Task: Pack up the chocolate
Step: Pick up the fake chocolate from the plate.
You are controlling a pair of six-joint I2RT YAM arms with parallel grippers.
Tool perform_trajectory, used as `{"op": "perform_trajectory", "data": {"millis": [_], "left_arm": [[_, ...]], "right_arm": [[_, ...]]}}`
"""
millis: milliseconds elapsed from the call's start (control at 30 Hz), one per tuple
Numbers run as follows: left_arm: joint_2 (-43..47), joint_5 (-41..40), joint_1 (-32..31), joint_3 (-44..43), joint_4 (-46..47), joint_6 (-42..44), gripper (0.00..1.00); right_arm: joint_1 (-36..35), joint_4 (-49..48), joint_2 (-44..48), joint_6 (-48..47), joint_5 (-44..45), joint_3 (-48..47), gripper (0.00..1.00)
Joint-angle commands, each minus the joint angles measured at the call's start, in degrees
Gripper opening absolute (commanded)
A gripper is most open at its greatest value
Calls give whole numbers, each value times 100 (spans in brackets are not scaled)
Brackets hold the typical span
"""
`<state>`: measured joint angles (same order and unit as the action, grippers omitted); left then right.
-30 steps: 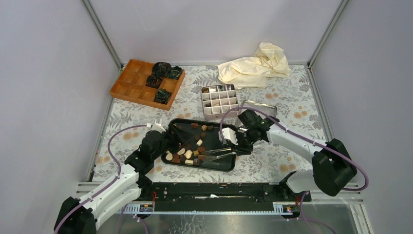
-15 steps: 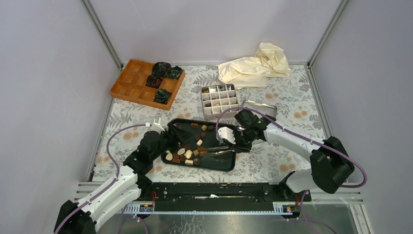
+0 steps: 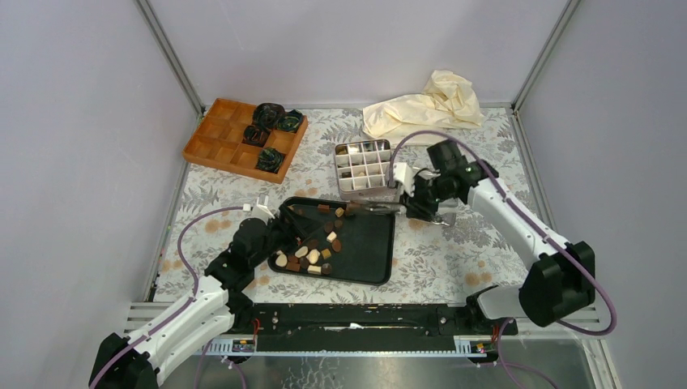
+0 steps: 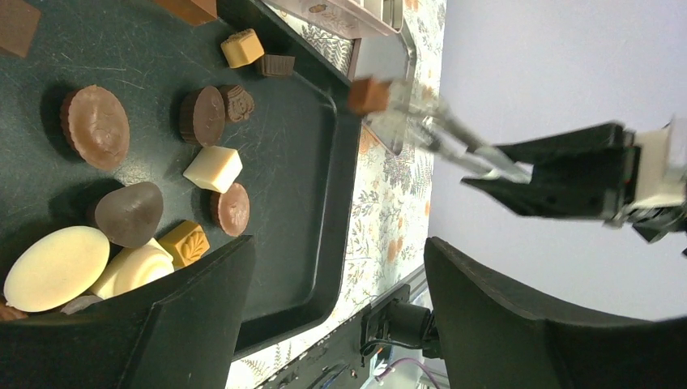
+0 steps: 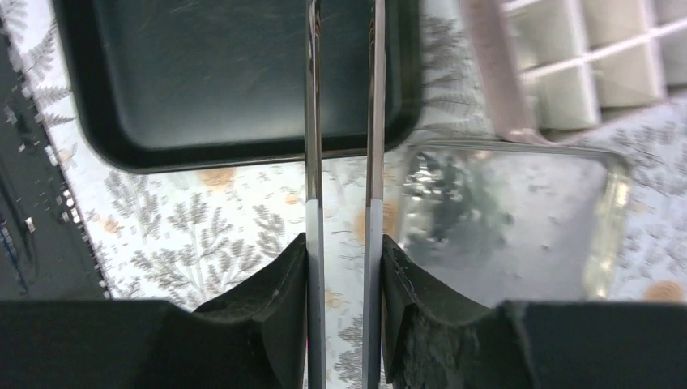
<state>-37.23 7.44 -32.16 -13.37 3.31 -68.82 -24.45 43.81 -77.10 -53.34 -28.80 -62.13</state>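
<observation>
Several chocolate pieces point(image 3: 312, 251), dark brown, light brown and cream-white, lie on the left half of a black tray point(image 3: 369, 263); in the left wrist view they lie close up point(image 4: 212, 168). My right gripper point(image 3: 407, 206) point(image 5: 343, 243) is shut on metal tongs point(image 3: 377, 208) point(image 5: 375, 121). The tong tips pinch a small brown square chocolate point(image 4: 369, 95), in the air over the tray's far right corner, just in front of the gridded metal box point(image 3: 364, 166). My left gripper point(image 3: 275, 235) point(image 4: 339, 243) hangs open and holds nothing at the tray's left side.
Under the right gripper, a shiny metal lid point(image 5: 518, 219) lies flat beside the box. An orange gridded tray point(image 3: 223, 142) with crumpled black-green paper cups point(image 3: 271, 121) sits at the back left. A cream cloth point(image 3: 429, 105) is bunched at the back right.
The right arm has lifted the tongs, with a brown piece in their tips, out of the tray and swung back and right toward the metal box. The left arm has stayed put.
</observation>
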Motion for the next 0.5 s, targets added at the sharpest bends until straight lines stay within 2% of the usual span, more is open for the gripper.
{"op": "perform_trajectory", "data": {"millis": [0,167,300,467], "left_arm": [[58,-49,-24,-188,74,-7,83],[41,-56,-35,-171,81,-13,83],[-10,-72,-31,-200,84,4,83],[-102,-94,-35,-245,82,26,83]], "right_arm": [[567,193,-381,-11,-485,-873,0],[1022,-10,-1192,305,-146,-1703,0],[1140,32,-1770,475,42,-2377,0],[1169,179,-2176,465,84,-2770,0]]}}
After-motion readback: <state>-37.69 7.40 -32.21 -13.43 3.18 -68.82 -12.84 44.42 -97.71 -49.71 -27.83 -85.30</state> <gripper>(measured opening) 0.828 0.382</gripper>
